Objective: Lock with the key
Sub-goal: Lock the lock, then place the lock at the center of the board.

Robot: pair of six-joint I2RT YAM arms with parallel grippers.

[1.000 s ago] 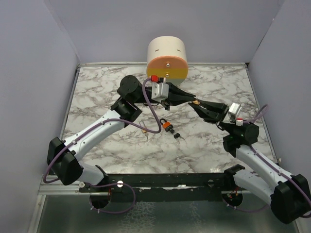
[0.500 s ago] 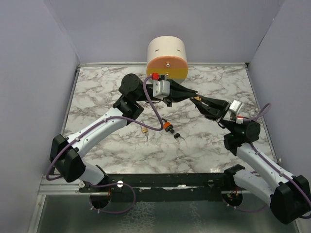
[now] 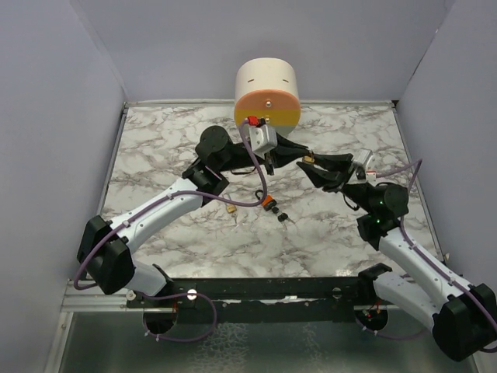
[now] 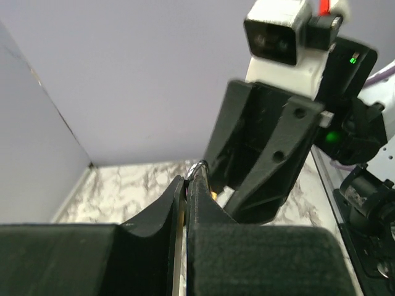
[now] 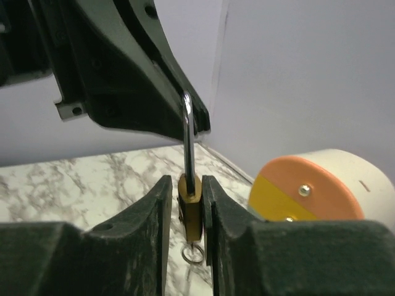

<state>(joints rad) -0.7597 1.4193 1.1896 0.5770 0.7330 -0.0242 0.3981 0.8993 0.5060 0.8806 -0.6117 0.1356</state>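
Across the white-and-grey marble tabletop [image 3: 155, 140] the two arms met in mid-air, just in front of the squat cream cylinder with an orange-and-yellow face [image 3: 267, 97] at the back edge. The left gripper [image 4: 187, 185] was clenched on the silvery shackle [image 5: 187, 132] of a small brass padlock [image 5: 191, 209], which hung upright beneath it. The right gripper [image 5: 185, 182] sat around the padlock's body from the other side. One pad touched the brass and a sliver of gap seemed to show at the other, so I could not tell whether it was pinching or letting go.

Down on the marble, toward the arms' bases, lay an orange-collared padlock [image 3: 267, 203]. Just beside it, on the near right, was a small black object, touched by neither gripper. The key was in the bottom of the raised lock, its ring hanging just under the brass. From above it looked too small to read which way it was turned. To my eye the right gripper stood slightly nearer. With the left one holding the shackle, the right was already close by it.
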